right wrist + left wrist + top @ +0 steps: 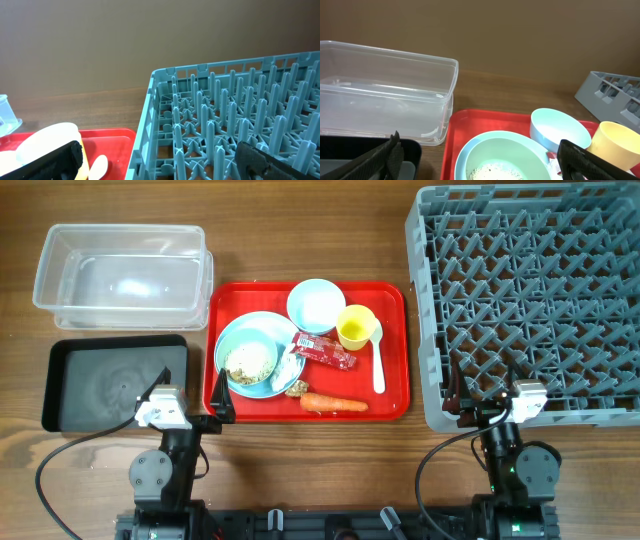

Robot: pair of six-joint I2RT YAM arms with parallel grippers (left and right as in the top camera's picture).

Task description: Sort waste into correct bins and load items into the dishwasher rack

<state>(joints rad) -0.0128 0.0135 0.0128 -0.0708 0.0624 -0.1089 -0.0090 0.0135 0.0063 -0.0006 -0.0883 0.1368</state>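
Wooden table (300, 470), red tray (395, 360) mid-frame. Red snack wrapper (325, 352) up-right of the nearer, wide-spread left gripper (190, 392), long axis roughly left-to-right. Right gripper (483, 395) seemingly spread too.

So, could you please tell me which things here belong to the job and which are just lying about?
Job: wrapper, carrot, plate, green bowl, blue bowl, yellow cup, spoon, clear tub, black tray, rack.
Lying about: red serving tray.
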